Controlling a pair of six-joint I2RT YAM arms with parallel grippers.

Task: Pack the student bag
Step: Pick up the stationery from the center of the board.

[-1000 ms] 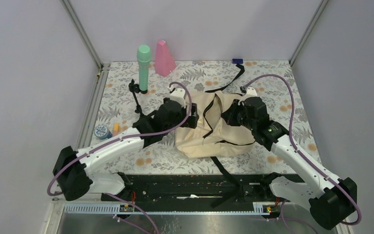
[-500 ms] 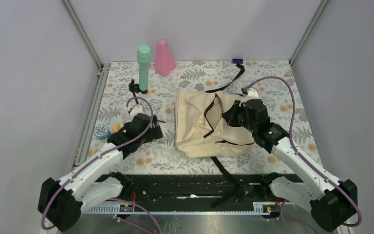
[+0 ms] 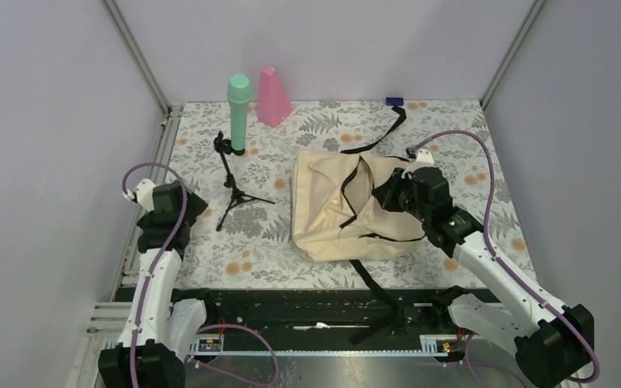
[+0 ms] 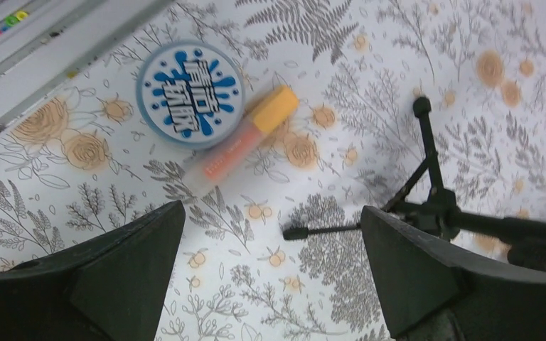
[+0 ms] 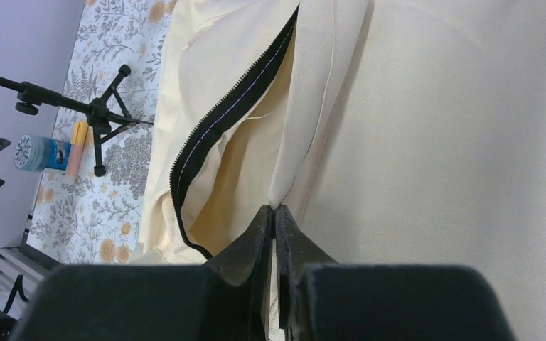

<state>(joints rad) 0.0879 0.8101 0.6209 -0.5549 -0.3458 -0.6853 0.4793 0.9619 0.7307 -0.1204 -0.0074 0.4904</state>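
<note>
At the left edge of the floral desk (image 3: pixel 251 259) the left pincer (image 4: pixel 271 213) hangs wide open, holding nothing, above a round blue-and-white tub (image 4: pixel 190 94) and an orange marker (image 4: pixel 245 138) just beside it. To their right sits a small black tripod (image 4: pixel 434 206); far behind it stand a mint-green microphone (image 3: pixel 238 113) and a pink cone (image 3: pixel 272 95). The student bag (image 3: pixel 331 218) lies flat right of centre, its zipper open. The right pincer (image 5: pixel 274 213) is clamped tight on a fold of the bag's cream fabric beside the zipper
</note>
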